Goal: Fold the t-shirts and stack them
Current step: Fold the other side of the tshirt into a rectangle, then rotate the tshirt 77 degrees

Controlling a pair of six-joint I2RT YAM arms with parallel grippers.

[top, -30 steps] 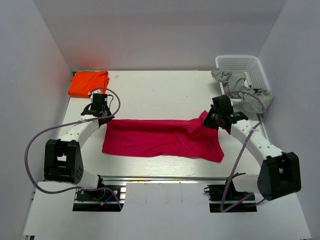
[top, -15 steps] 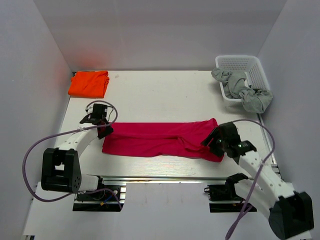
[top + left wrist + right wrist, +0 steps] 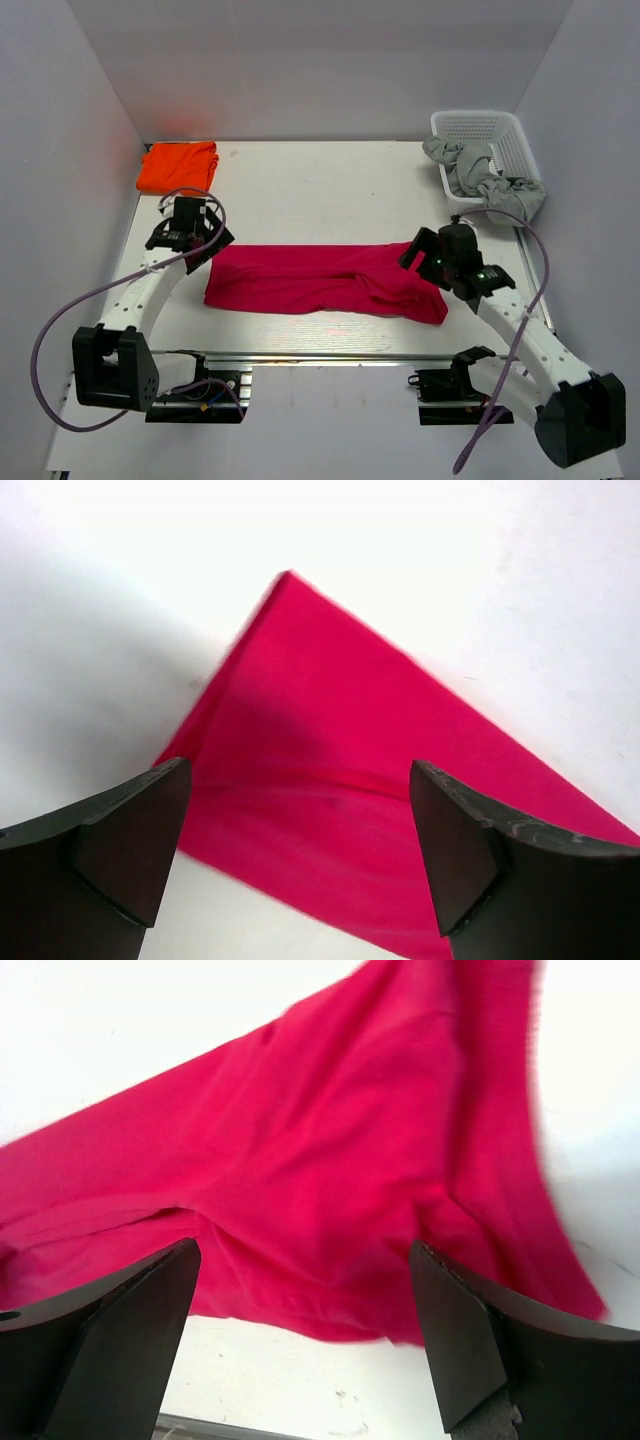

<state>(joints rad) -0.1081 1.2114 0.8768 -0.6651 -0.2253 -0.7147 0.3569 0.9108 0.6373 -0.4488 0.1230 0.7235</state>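
both grippers spread, over magenta t-shirt

Bench top: I read open passage across the middle and along the far edge, for either arm. Long magenta-red cloth t-shirt lies flat and low near the near edge. Folded bright orange t-shirt occupies the far-left corner. White slotted plastic basket, crumpled grey cloth spilling over its rim, blocks the far-right corner.
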